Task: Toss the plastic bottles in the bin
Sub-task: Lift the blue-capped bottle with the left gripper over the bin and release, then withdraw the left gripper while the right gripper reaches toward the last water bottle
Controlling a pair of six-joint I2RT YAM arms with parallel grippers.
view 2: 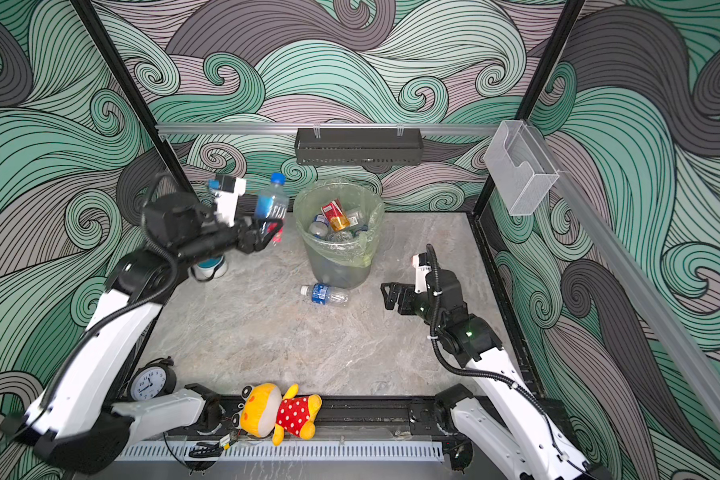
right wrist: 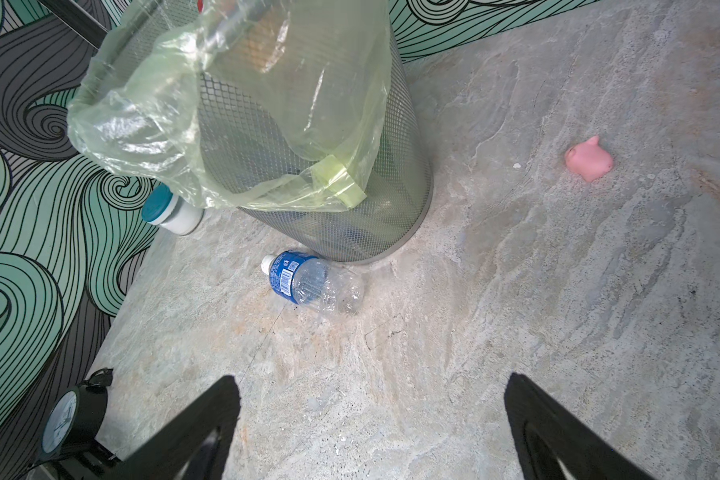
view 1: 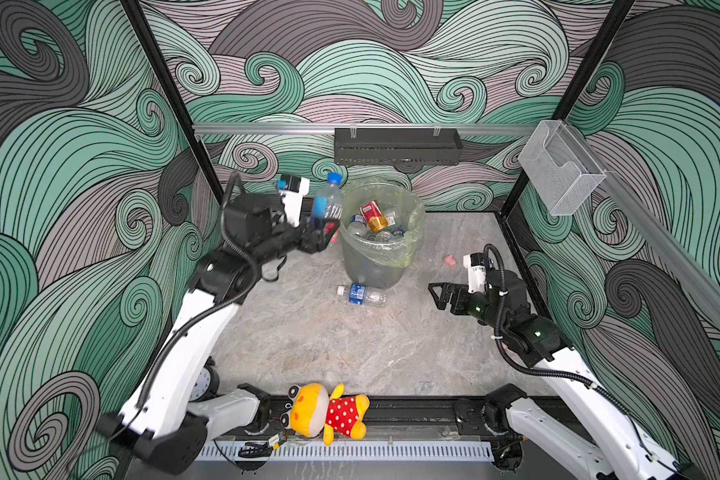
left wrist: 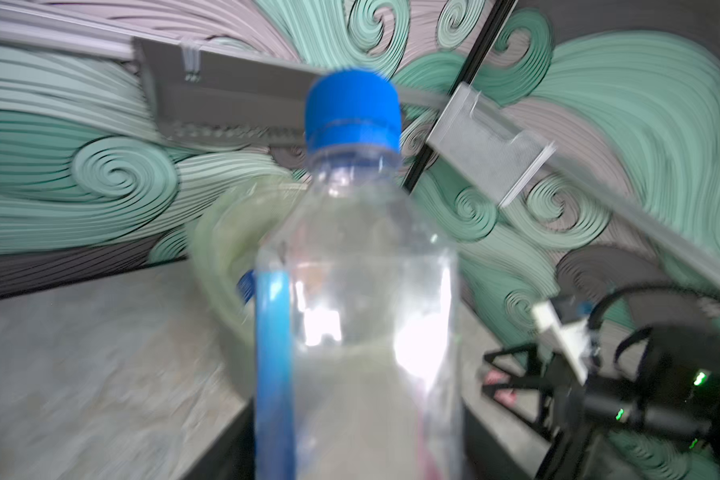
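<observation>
A clear plastic bottle [view 1: 328, 203] [view 2: 272, 203] [left wrist: 358, 291] with a blue cap and blue label stands upright between the jaws of my raised left gripper [view 1: 323, 235] [view 2: 269, 235]. It is just left of the bin's rim. The jaws grip it off the floor. The bin [view 1: 375, 266] [view 2: 341, 270] [right wrist: 350, 208] is a grey mesh bucket lined with a pale green bag and holds several bottles [view 1: 375, 228]. Another blue-labelled bottle [view 1: 362, 294] [view 2: 325, 294] [right wrist: 312, 282] lies on the floor in front of the bin. My right gripper [view 1: 435, 296] [view 2: 387, 296] [right wrist: 371, 378] hovers open and empty to its right.
A teal-lidded white cup [view 2: 211, 268] [right wrist: 171, 210] stands left of the bin, under my left arm. A pink lump [view 1: 449, 260] [right wrist: 590, 160] lies right of the bin. A plush toy [view 1: 329, 413] lies at the front edge, an alarm clock [view 2: 150, 382] front left. A silver-grey mesh wall box [view 1: 560, 170] hangs at the right.
</observation>
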